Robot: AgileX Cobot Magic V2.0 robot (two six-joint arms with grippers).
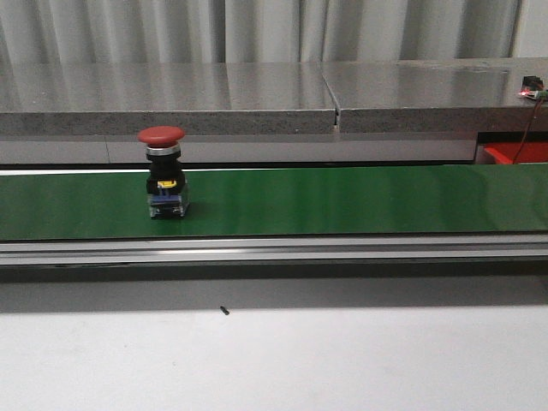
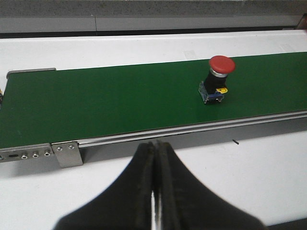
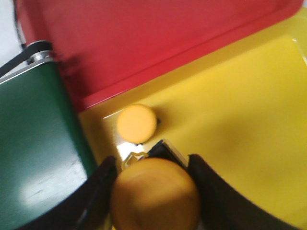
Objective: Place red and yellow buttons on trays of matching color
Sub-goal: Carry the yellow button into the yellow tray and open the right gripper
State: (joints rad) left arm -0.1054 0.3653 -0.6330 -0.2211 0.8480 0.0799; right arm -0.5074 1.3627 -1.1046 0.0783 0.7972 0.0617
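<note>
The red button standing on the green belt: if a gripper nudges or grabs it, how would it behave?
The red button looks top-heavy, a wide cap over a narrower body, so a nudge up high may tip it. It seems rigid. The smooth domed cap could slip; the body probably gives a surer grip.

Glossy plastic red tray (image 3: 144, 43), matt green belt (image 1: 342, 201)

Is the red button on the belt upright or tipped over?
Upright. The red button stands on its base on the green belt, red cap on top in the front view; the left wrist view shows it standing too.
</note>
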